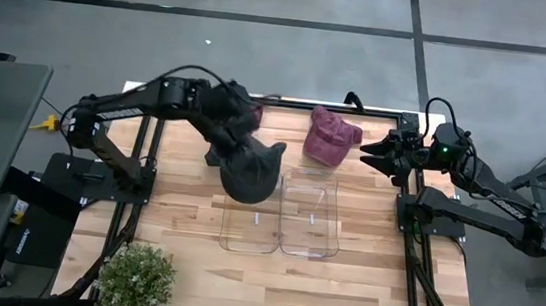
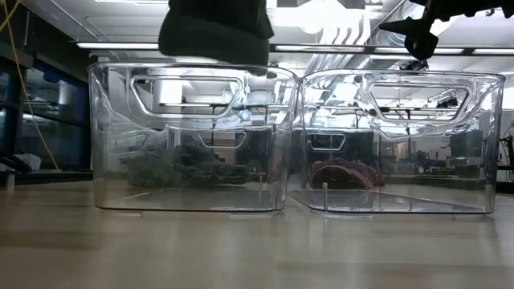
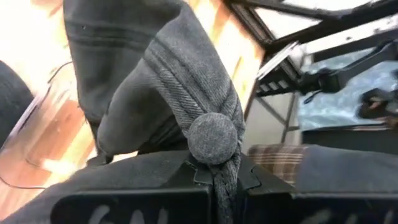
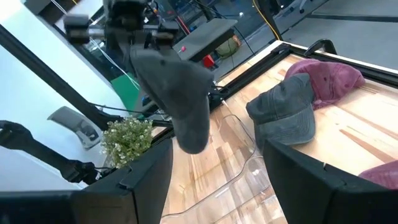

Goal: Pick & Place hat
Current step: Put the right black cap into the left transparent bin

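Two clear bins (image 1: 251, 226) (image 1: 309, 217) sit side by side below the left gripper (image 1: 243, 155), which pinches a dark grey cap (image 1: 251, 171) by its crown, the cap hanging over the rim of the left bin. A maroon hat (image 1: 330, 135) and a second grey cap (image 4: 283, 118) lie on the table (image 1: 183, 255) just ahead of the right gripper (image 1: 378, 153), whose fingers are spread and hold nothing.

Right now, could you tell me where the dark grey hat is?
The dark grey hat hangs from the left gripper above the left clear bin, just left of the maroon hat.
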Robot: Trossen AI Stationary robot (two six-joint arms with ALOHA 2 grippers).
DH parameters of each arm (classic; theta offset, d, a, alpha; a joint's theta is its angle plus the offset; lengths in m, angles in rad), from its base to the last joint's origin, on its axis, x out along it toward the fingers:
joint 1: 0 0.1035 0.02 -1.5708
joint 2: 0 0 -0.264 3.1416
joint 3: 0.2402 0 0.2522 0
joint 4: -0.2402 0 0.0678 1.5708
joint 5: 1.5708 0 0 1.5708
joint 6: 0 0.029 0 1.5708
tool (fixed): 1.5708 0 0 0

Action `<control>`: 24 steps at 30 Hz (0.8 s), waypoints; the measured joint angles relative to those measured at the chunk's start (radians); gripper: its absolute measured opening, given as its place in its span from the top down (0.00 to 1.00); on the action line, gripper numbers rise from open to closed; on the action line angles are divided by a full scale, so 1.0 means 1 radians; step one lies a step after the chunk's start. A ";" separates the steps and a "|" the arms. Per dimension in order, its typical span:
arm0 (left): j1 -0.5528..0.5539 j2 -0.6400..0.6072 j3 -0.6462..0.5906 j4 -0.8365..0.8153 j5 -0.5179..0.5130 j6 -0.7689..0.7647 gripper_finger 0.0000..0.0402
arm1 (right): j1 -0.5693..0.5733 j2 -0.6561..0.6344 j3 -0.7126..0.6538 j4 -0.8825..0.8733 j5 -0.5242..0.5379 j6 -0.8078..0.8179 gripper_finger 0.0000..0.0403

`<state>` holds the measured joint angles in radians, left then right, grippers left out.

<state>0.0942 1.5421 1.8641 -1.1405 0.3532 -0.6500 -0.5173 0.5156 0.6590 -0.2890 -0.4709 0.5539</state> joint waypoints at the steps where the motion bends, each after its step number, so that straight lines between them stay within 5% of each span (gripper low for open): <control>1: -0.012 0.004 -0.002 -0.017 -0.016 0.008 1.00 | 0.000 0.000 0.000 0.000 0.000 0.000 0.39; 17: -0.178 0.146 0.001 -0.033 -0.307 0.015 1.00 | 0.000 0.000 0.000 -0.006 0.001 0.005 0.39; 24: -0.187 0.202 -0.006 -0.065 -0.316 -0.009 1.00 | 0.000 0.000 0.000 -0.007 0.001 0.004 0.39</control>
<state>-0.0925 1.7444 1.8584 -1.2050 0.0373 -0.6592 -0.5171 0.5156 0.6590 -0.2958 -0.4700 0.5577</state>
